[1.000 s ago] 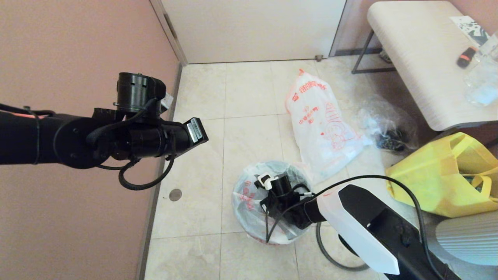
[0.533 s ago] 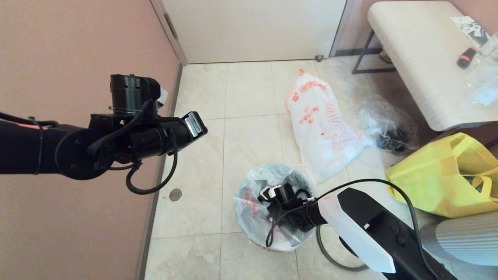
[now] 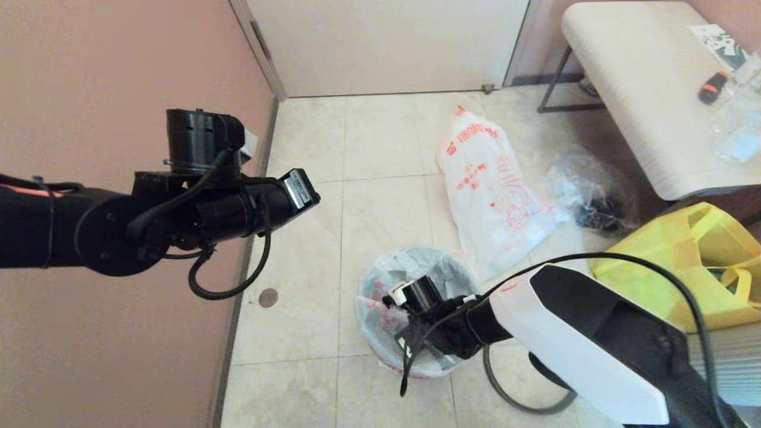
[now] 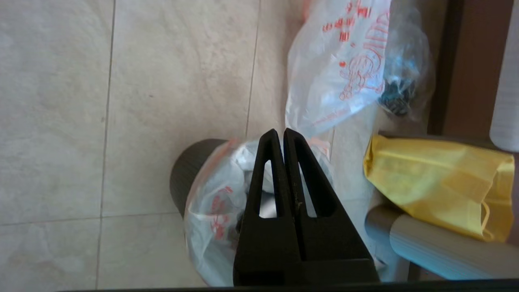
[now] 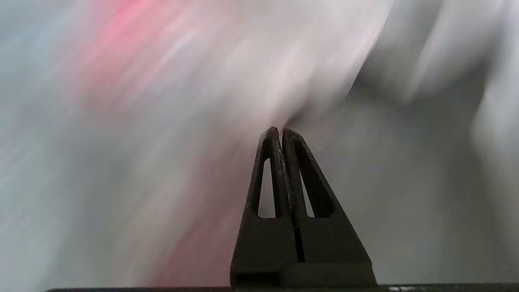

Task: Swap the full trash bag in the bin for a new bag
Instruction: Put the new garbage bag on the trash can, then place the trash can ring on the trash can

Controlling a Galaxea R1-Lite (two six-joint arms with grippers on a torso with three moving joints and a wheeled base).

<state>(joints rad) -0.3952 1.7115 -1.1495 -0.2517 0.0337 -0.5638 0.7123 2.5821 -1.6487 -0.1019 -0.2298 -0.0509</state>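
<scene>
**Bag in the bin, right claw on top of it**

Floor tiles [image 3: 380, 154] fill most of the head view, pale and square. On them, away from the robot, lies the printed bag [image 3: 493, 190], flat and limp, with its long side running from the far door toward the bin. Just beside it, to the right, sits a clear bag [image 3: 588, 196] with dark things inside, and nearer the robot a yellow tote [image 3: 684, 267] slumps open.

Close in front of the robot stands the bin [image 4: 184, 174], small, round and black. A white bag with orange print [image 3: 380, 297] lines it, and its edge folds out over the rim. I cannot tell how full it is.

The right gripper [image 5: 282, 132] is the nearer one. It reaches down into the bin's mouth, right among the plastic. Its two fingers are pressed together, and plastic seems to bunch at their tips, but that view is too smeared to say if anything is pinched.

The left gripper [image 4: 282, 132] hangs high by the pink wall, well apart from the bin, looking down at it. Its fingers are pressed together too, with nothing between them.

I think the next move belongs to the right arm, since the bag lies straight under its claw.
</scene>
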